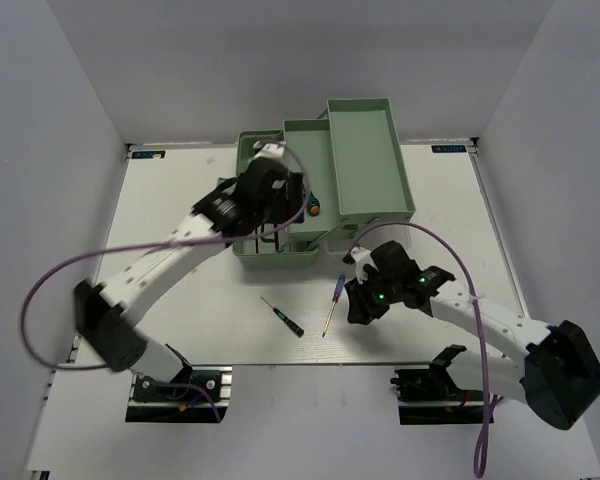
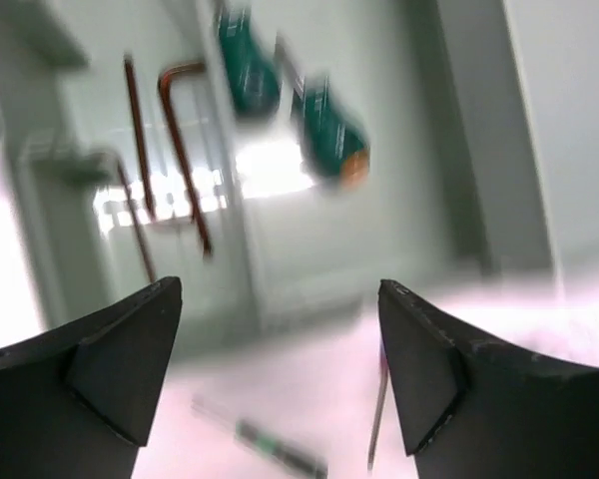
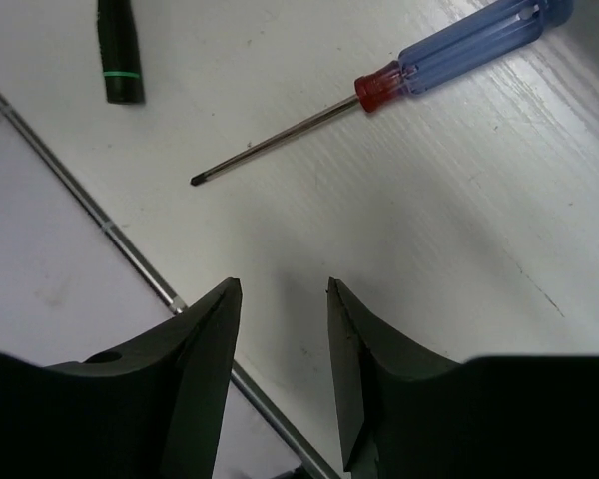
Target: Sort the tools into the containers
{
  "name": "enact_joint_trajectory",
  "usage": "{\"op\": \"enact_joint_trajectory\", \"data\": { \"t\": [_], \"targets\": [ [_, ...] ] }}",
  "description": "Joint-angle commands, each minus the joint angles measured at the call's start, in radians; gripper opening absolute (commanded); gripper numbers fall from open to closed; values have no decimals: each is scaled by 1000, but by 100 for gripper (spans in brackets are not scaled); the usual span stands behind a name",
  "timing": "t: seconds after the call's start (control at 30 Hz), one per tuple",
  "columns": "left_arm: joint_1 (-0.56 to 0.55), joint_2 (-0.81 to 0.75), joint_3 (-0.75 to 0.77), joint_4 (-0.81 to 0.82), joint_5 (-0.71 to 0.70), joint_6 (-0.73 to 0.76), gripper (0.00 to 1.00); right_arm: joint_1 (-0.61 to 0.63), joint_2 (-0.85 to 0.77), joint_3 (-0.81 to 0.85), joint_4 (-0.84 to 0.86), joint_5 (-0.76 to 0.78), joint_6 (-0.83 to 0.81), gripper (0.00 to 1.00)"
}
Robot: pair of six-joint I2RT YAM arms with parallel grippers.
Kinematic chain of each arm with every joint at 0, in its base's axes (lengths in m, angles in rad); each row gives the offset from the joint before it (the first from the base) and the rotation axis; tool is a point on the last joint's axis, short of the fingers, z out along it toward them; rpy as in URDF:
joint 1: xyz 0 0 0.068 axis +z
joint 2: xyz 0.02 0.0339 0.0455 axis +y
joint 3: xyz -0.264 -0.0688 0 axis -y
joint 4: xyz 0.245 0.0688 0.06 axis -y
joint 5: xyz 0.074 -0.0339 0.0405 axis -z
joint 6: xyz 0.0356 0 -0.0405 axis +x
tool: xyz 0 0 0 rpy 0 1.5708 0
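Blue-handled screwdriver (image 3: 449, 50), dark green-ringed handle (image 3: 119, 50), claw (image 3: 283, 291) narrowly parted, empty

A white surface (image 1: 170, 195) fills the middle of the top view, boxed by plain pale walls (image 1: 40, 90) at left, right and top. A small label (image 1: 452, 148) sits at its upper right corner. A thin metal seam (image 3: 100, 225) runs diagonally across the left of the right wrist view

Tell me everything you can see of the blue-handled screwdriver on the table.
The blue-handled screwdriver is slim: translucent blue fluted handle, red collar, thin metal shaft, dark tip. It lies flat on the white table, in front of the toolbox, handle toward it, touching nothing else. The right gripper hangs open beside it.
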Motion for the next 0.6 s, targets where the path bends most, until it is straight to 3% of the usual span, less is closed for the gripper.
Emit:
{"op": "enact_joint_trajectory", "data": {
  "t": [0.0,0.17,0.37,0.57],
  "targets": [
    [-28,-283,-210,-4,4,-47,90,67,36,-9,140,130,119,47],
    [-48,-579,-485,-92,28,-149,90,144,119,14,199,286,280,56],
    [-77,-698,-641,-104,100,-193,90,218,216,84,253,449,423,58],
    [-97,-719,-717,-95,132,-193,91,253,321,156,267,631,428,55]
  ]
}}
